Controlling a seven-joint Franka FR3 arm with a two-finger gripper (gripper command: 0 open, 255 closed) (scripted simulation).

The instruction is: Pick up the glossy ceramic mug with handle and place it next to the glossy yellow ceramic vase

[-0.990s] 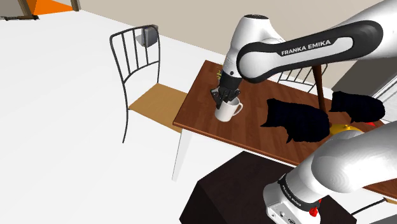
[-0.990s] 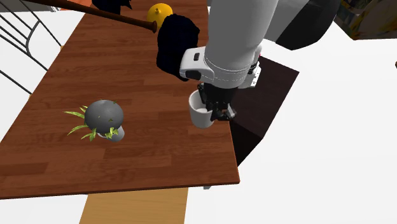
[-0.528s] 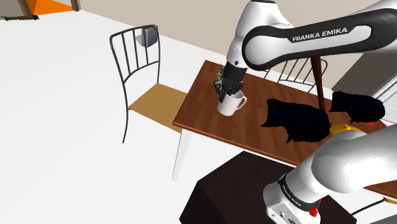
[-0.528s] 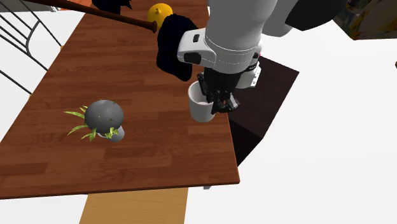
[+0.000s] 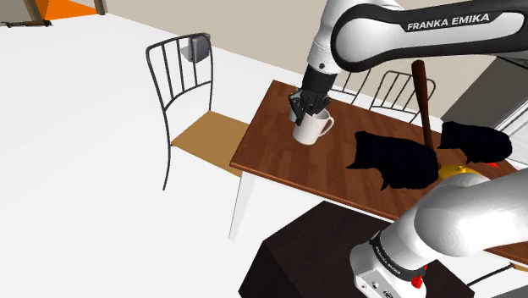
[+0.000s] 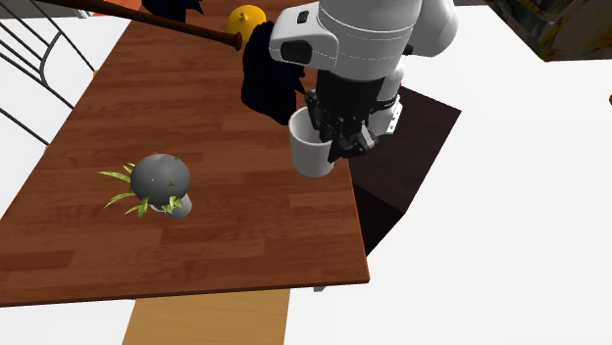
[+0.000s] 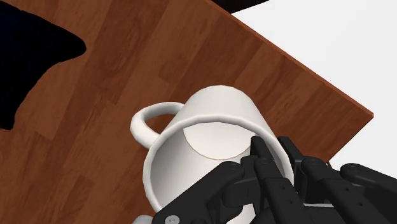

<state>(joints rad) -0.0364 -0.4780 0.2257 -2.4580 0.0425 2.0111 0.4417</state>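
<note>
Dark brown wooden tabletop (image 5: 269,157) in a white-floored room sets the scene. Over it, the all-black multi-finger gripper (image 7: 264,158) has its jaws clamped on the rim wall of the glossy white ceramic mug (image 7: 210,137) with a looped handle, fingers inside the cup and outside, as the wrist view shows. The mug (image 5: 311,129) hangs tilted under the hand and appears to be clear of the wood, near the table's edge.

Just beyond it lies a shapeless black mass (image 6: 265,71), and past that stands the glossy yellow rounded vase (image 6: 247,20), well apart from the mug. A round grey pot with green leaves (image 6: 160,179) sits off to the second exterior view's left.

Grasp and lift look done. Left to do are the carry across to the vase, the set-down beside it, and the release
</note>
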